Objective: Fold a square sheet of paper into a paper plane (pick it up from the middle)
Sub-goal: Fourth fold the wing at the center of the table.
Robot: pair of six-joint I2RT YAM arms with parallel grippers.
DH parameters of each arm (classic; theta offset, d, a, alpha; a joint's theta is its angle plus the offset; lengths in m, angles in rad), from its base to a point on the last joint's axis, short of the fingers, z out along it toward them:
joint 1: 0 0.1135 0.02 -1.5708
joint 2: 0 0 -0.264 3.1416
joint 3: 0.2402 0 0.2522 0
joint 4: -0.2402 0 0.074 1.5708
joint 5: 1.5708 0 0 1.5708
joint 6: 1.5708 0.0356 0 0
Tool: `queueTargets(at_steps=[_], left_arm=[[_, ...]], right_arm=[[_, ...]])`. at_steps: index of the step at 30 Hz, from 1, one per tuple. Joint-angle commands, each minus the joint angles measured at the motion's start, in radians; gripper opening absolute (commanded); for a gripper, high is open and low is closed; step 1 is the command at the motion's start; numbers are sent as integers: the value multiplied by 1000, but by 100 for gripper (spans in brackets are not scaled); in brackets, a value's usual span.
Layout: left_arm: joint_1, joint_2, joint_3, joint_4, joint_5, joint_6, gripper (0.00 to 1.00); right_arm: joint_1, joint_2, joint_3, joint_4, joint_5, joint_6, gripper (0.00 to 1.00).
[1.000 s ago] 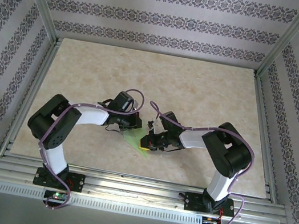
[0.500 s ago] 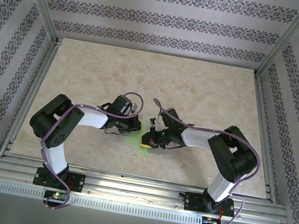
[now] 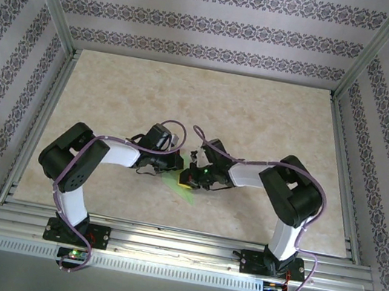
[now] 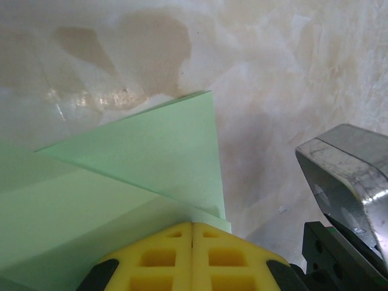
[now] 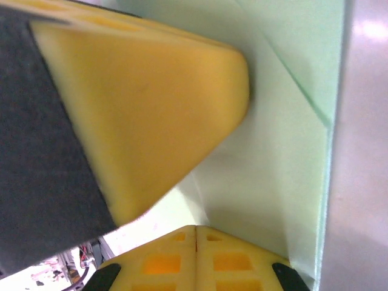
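Note:
The square sheet of paper is pale green and partly folded, lying flat on the table between the two arms. In the left wrist view the paper shows a triangular flap folded over a lower layer. My left gripper is shut, its yellow tips resting on the paper at the flap's near corner. My right gripper is also shut, tips down on the paper. The left gripper's yellow fingers loom just beyond it. From above, the left gripper and the right gripper almost touch over the sheet.
The beige marbled table stretches far behind the arms, bounded by aluminium rails at the front and patterned walls. A grey metal part of the right arm stands close at the right of the left wrist view.
My right gripper has slid left toward the left gripper and now covers more of the green paper. The left arm has barely moved. Both grippers stay shut.

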Motion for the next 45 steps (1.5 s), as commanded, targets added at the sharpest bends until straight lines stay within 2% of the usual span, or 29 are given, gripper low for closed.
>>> queueTargets(at_steps=[1,28,36,45], left_arm=[[5,27,-46,-65,-78,11,3],[19,22,-44,-78,-81,8,2],[18,13,-38,-77,-70,6,2],[18,3,-42,-70,-60,0,2]], right_arm=[[11,-15,-92,-85,13,-2,3],[3,-287,-349,-134,-64,-55,6],[-2,-400,-257,-131,-79,-17,7],[-7,-246,-112,-88,-30,46,5]])
